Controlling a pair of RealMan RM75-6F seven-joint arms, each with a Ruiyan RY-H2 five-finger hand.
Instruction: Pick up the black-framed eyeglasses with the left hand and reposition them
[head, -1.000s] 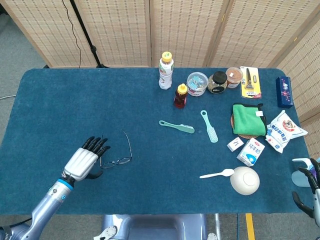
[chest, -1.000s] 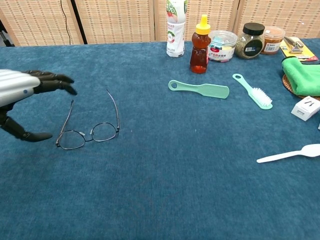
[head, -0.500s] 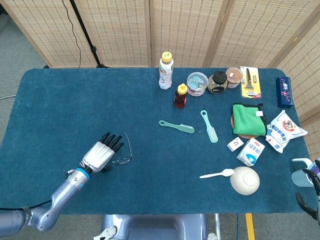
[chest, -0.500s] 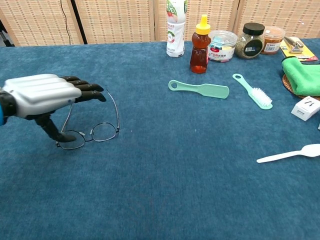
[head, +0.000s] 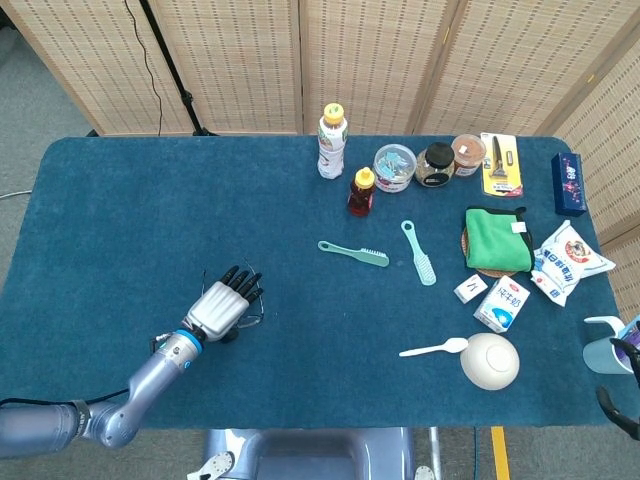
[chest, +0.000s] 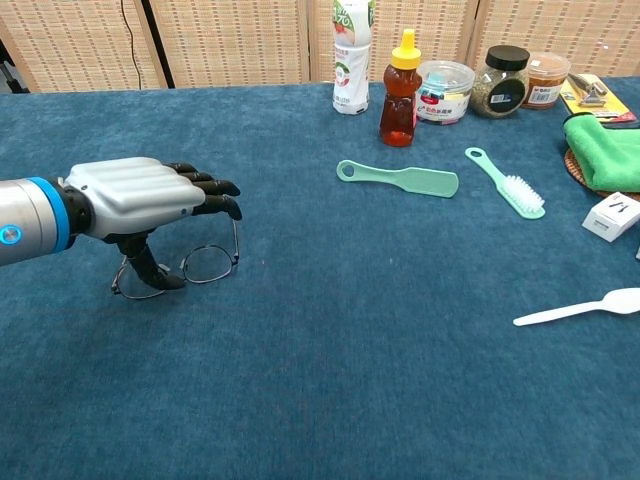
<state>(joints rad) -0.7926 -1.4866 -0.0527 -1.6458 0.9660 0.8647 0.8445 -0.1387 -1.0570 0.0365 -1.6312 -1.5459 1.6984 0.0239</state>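
The black-framed eyeglasses (chest: 208, 263) lie unfolded on the blue tablecloth at the front left, temples pointing away from me. My left hand (chest: 140, 195) hovers right over them with its fingers (chest: 210, 186) stretched out flat and apart. Its thumb (chest: 150, 270) points down to the left lens; I cannot tell if it touches. In the head view the left hand (head: 225, 305) hides most of the glasses. Only a dark sliver of my right hand (head: 622, 405) shows at the lower right edge, off the table.
Right of the glasses lie a mint comb (chest: 400, 179) and a mint brush (chest: 508, 184). Bottles and jars (chest: 400, 90) stand at the back. A white spoon (chest: 580, 308), bowl (head: 490, 360), green cloth (head: 495, 238) and cartons (head: 500, 303) occupy the right side.
My left hand has moved forward and to the right, from beside the glasses to above them, and its thumb has come down at the left lens. The glasses have not moved.
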